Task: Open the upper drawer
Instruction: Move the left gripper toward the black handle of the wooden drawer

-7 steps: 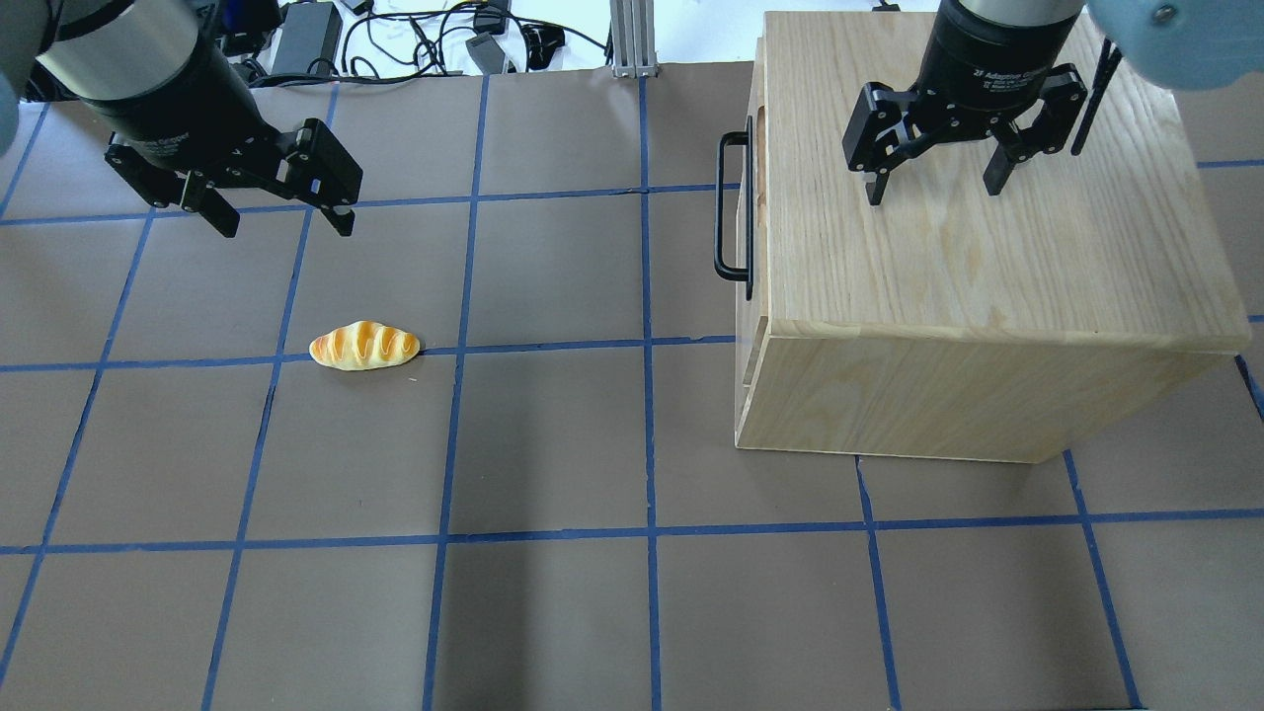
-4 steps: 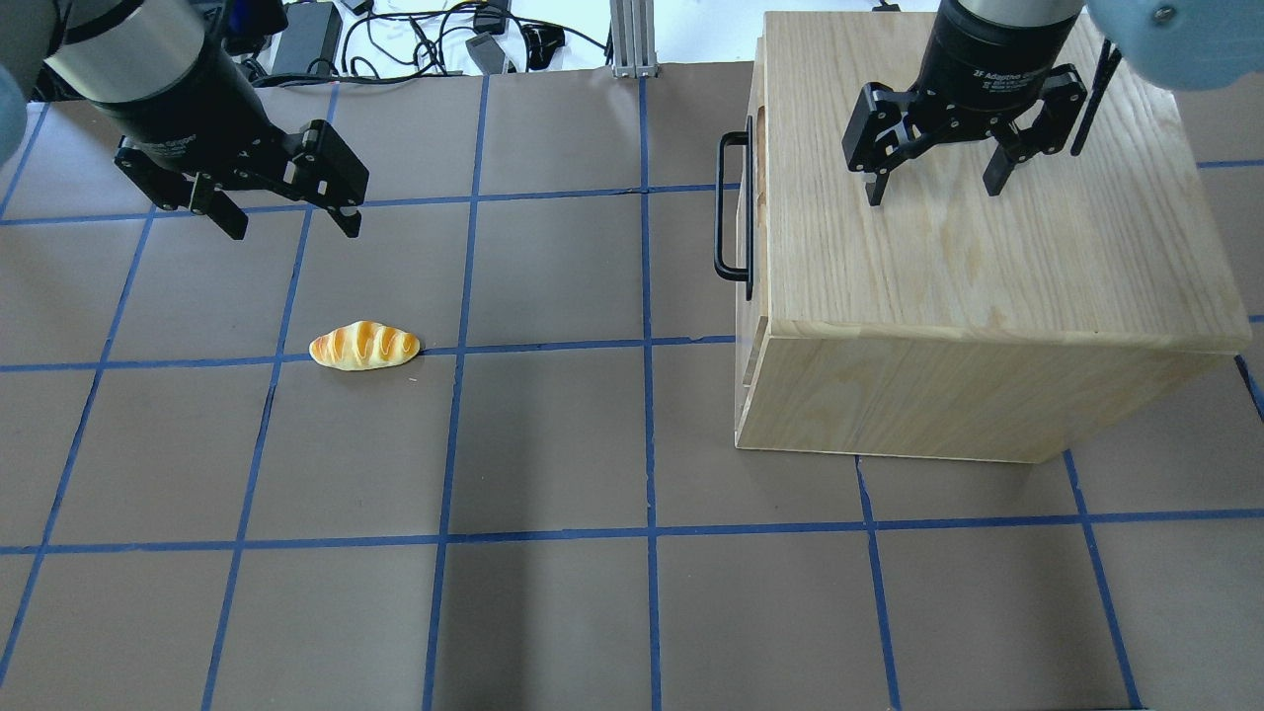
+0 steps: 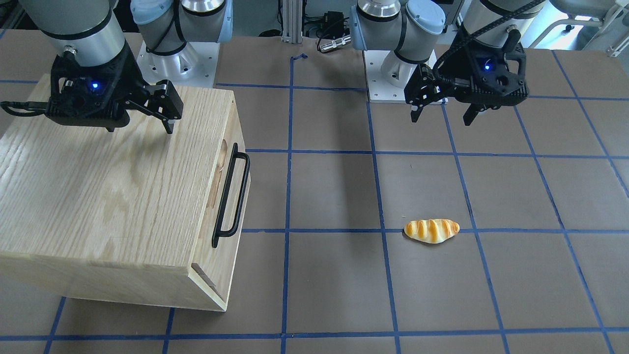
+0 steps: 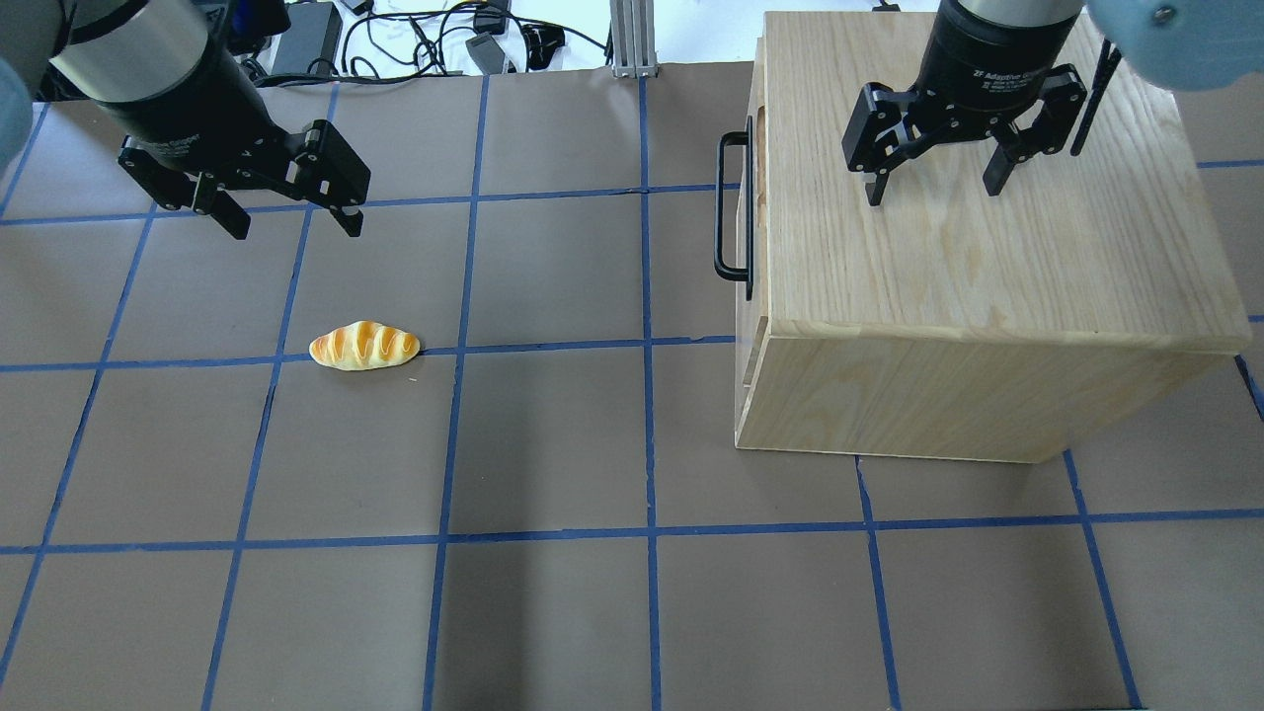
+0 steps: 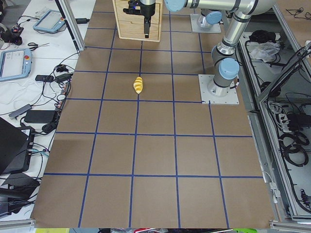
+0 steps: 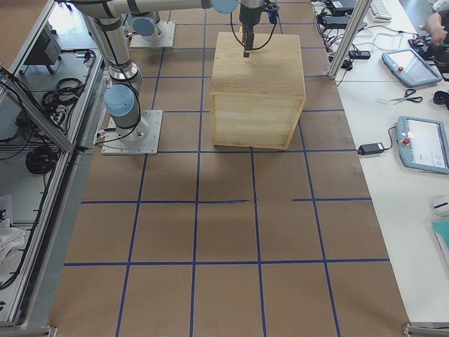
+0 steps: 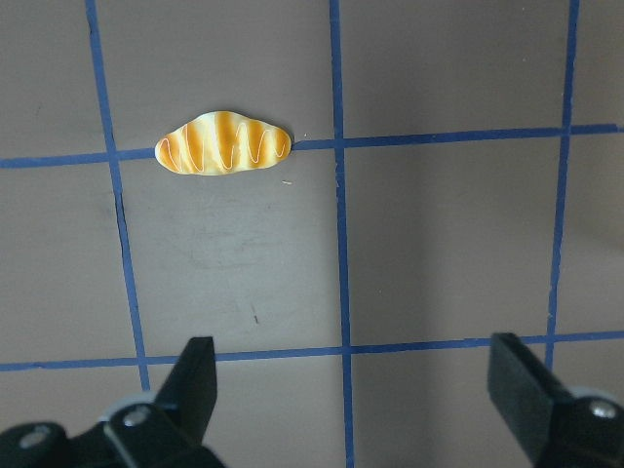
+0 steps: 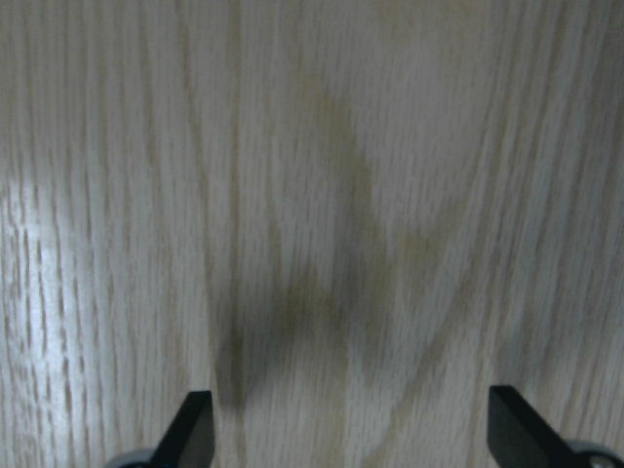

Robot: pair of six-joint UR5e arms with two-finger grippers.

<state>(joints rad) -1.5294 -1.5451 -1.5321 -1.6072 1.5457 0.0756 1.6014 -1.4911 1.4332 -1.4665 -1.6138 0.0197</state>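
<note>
The upper drawer (image 3: 222, 169) is in the oak cabinet's (image 3: 98, 196) front, facing the table's middle, and looks pushed in. Its long black bar handle (image 3: 231, 194) also shows in the overhead view (image 4: 733, 207). My right gripper (image 4: 934, 193) is open and empty, pointing down just above the cabinet top (image 8: 322, 195), well behind the handle. My left gripper (image 4: 294, 229) is open and empty, hovering over the mat far to the left of the drawer, and it also shows in the front-facing view (image 3: 441, 119).
A toy bread roll (image 4: 363, 346) lies on the brown mat with blue tape lines, just ahead of my left gripper, and also shows in the left wrist view (image 7: 223, 143). Cables and power bricks (image 4: 415, 39) lie beyond the mat's far edge.
My left gripper has shifted slightly to the right, still open. The right gripper, the cabinet and the bread roll have not moved.
</note>
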